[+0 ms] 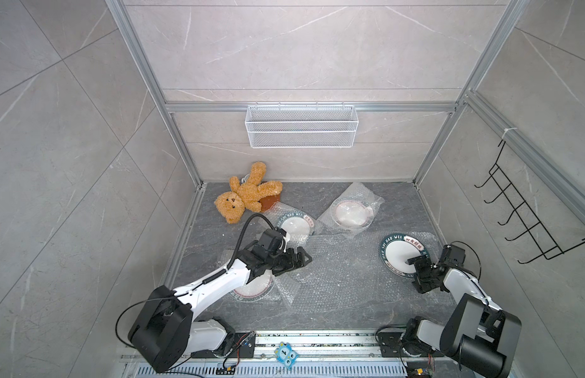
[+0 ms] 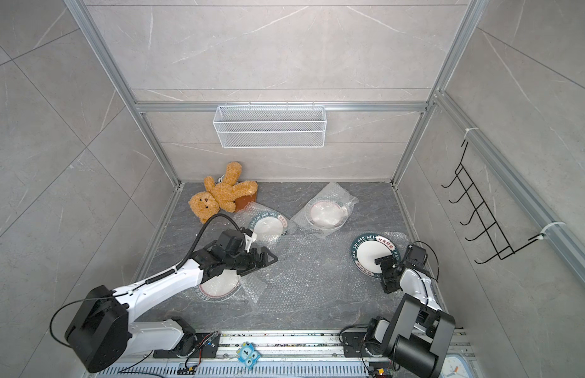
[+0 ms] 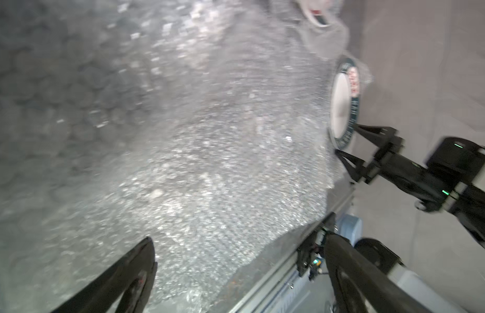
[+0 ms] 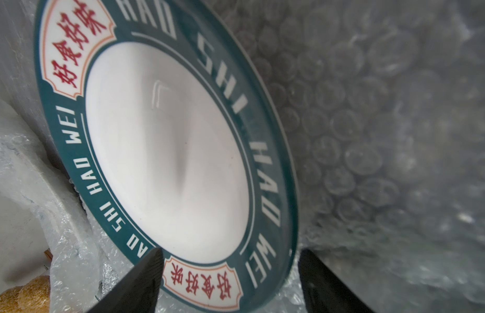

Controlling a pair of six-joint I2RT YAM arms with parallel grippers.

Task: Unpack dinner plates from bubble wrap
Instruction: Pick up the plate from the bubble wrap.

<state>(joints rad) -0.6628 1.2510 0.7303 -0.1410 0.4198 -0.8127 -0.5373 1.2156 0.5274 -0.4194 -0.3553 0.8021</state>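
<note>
A bare dinner plate (image 1: 399, 253) (image 2: 369, 253) with a dark green rim lies at the right on a flat sheet of bubble wrap (image 1: 343, 271). My right gripper (image 1: 415, 265) (image 4: 230, 252) is open and straddles the near rim of that bare plate (image 4: 168, 149); one finger overlaps the rim and the other stands clear beside it. My left gripper (image 1: 304, 259) (image 3: 240, 239) hangs open over the bubble wrap (image 3: 209, 135), holding nothing. Three more plates sit in wrap: a back one (image 1: 351, 216), a middle one (image 1: 296, 225), and a third (image 1: 252, 289) partly hidden under my left arm.
A brown teddy bear (image 1: 245, 196) lies at the back left over a brown object (image 1: 272, 201). A white wire basket (image 1: 301, 126) hangs on the back wall and a black hook rack (image 1: 526, 212) on the right wall. Metal rails (image 1: 317, 340) run along the front edge.
</note>
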